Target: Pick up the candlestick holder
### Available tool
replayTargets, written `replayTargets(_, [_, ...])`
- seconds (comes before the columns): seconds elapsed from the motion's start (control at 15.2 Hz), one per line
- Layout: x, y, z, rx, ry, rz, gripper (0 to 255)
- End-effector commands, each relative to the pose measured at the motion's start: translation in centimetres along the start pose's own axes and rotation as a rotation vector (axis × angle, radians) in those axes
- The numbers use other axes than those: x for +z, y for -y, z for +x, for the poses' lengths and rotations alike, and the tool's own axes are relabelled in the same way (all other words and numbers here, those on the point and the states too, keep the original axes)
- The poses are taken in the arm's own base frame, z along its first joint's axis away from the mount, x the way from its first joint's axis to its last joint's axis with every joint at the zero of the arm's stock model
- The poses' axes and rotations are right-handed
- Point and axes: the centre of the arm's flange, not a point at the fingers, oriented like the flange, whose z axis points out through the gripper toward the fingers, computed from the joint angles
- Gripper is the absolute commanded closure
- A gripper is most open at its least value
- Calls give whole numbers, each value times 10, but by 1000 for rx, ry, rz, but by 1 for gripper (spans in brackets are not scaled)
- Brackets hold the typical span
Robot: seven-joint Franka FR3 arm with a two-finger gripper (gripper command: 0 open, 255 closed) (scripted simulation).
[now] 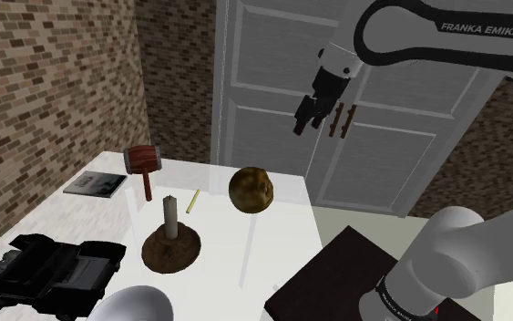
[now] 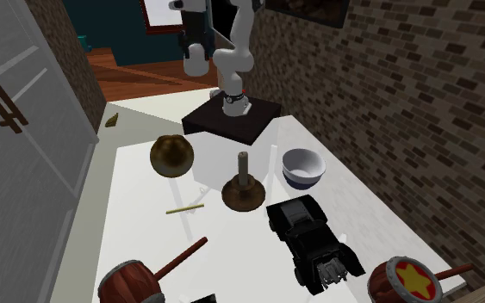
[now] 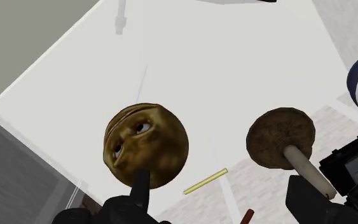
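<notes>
The all-black two-finger gripper [image 1: 307, 124] hangs high above the white table [image 1: 286, 242], fingers spread, grasping nothing; black toy car [image 1: 45, 269]; red-brown mallet [image 1: 141, 165]; brown round-based candlestick holder [image 1: 170, 243] with its pale candle, upright on the table; thin yellow stick [image 1: 191, 201] just beside; golden face-carved ball [image 1: 251, 189].
</notes>
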Motion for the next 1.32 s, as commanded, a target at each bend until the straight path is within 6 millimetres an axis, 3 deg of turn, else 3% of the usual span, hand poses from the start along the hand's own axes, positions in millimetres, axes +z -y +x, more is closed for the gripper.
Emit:
replayTargets(0.0, [16, 18, 14, 3, 7, 1, 0])
replayTargets(1.25, [172, 182, 131, 26, 82, 13, 0])
